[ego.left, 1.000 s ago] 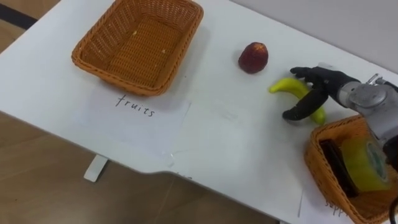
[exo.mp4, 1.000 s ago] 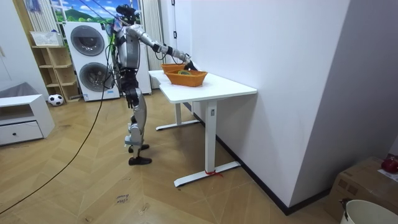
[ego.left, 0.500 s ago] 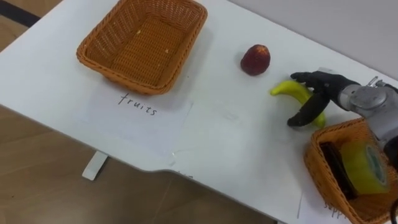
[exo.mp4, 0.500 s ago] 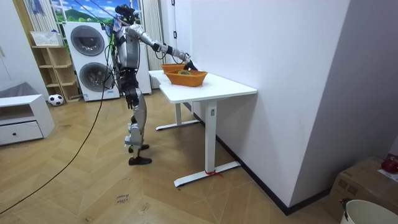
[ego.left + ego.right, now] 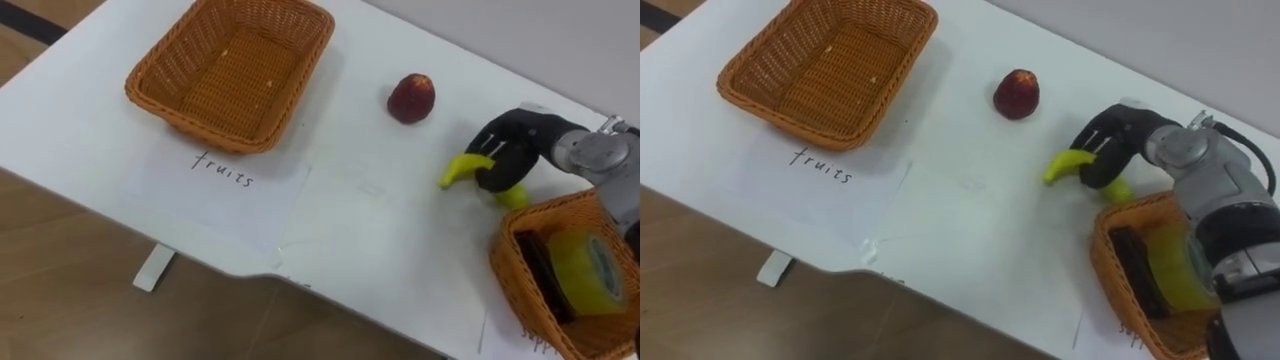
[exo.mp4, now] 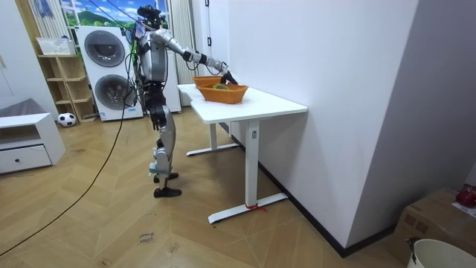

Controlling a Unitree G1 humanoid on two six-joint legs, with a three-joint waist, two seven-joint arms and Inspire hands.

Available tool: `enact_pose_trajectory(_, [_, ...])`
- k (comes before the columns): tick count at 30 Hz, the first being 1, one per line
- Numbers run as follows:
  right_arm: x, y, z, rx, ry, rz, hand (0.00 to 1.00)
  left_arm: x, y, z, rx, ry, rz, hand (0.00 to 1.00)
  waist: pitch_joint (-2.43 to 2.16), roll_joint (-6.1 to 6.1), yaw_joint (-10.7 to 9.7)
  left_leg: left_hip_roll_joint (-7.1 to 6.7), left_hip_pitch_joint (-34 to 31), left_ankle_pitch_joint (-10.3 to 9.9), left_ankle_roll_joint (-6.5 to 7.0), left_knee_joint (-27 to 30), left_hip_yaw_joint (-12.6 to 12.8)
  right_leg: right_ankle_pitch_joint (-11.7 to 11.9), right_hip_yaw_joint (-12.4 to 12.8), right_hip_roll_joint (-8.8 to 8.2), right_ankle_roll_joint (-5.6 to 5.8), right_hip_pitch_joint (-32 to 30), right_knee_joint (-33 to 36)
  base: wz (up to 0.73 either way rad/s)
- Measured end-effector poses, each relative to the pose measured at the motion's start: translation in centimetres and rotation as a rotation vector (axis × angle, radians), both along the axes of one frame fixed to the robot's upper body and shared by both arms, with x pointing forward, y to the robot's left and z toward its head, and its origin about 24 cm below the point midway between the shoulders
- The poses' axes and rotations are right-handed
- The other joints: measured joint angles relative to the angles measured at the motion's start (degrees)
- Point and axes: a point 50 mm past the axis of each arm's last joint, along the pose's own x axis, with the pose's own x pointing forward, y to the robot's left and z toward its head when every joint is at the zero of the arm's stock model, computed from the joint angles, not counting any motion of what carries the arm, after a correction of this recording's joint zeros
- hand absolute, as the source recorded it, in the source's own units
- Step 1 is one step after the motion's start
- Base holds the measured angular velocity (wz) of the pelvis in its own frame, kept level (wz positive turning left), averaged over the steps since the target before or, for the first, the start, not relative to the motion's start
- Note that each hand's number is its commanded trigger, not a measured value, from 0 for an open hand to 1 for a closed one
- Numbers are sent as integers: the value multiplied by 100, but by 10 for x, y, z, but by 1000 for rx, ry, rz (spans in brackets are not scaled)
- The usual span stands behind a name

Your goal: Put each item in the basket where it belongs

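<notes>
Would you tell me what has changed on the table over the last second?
The right hand, spread open over the banana a second ago, has closed round it, and the banana's free end has swung toward the table's near edge. The apple, the empty fruit basket and the supplies basket stayed put.

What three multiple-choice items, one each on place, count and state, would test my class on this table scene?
1. The apple lies: A) on the table, between the empty basket and the banana; B) inside a basket; C) in a hand.
2. Wicker baskets on the table: A) one; B) two; C) three.
3. The right hand is: A) open; B) shut on the banana; C) shut on the apple.
Answers: A, bare tabletop surrounds it; B, a second basket holds a yellow tape roll; B, it curls round the banana.
</notes>
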Motion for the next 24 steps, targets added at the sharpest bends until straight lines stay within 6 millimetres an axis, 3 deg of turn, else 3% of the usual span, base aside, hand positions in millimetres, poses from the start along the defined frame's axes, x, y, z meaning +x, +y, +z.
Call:
enact_pose_trajectory(3, [0,0,0,6,3,3,100,-1,0,0,7,1,3,0,-6,42,-6,-1,19,0,0,2,-10,0,14,-2,0,12,2,0])
enact_pose_trajectory(9, [1,3,2,17,-9,13,100,1,-1,0,23,-12,12,0,-83,181,-27,-10,55,3,0,-20,6,0,52,-12,0,13,19,-4])
enact_pose_trajectory(12, [4,13,10,12,-48,56,100,-8,1,-1,32,2,38,0,-105,211,-100,-9,164,5,0,-73,54,0,98,-15,0,77,16,-7])
enact_pose_trajectory(14, [8,23,22,13,-108,95,100,-16,1,-2,34,16,46,0,-159,197,-250,-12,204,5,0,-76,56,0,109,-28,1,117,13,0])
enact_pose_trajectory(17, [11,34,37,20,-187,135,100,-23,3,-2,35,25,68,0,-168,189,-375,-12,310,5,0,-82,71,-1,130,-33,2,221,4,-1])
enact_pose_trajectory(24, [11,35,63,52,-347,122,100,-28,5,-2,42,24,104,0,-185,238,-526,-21,517,4,1,-135,50,-3,125,-25,5,412,5,0])
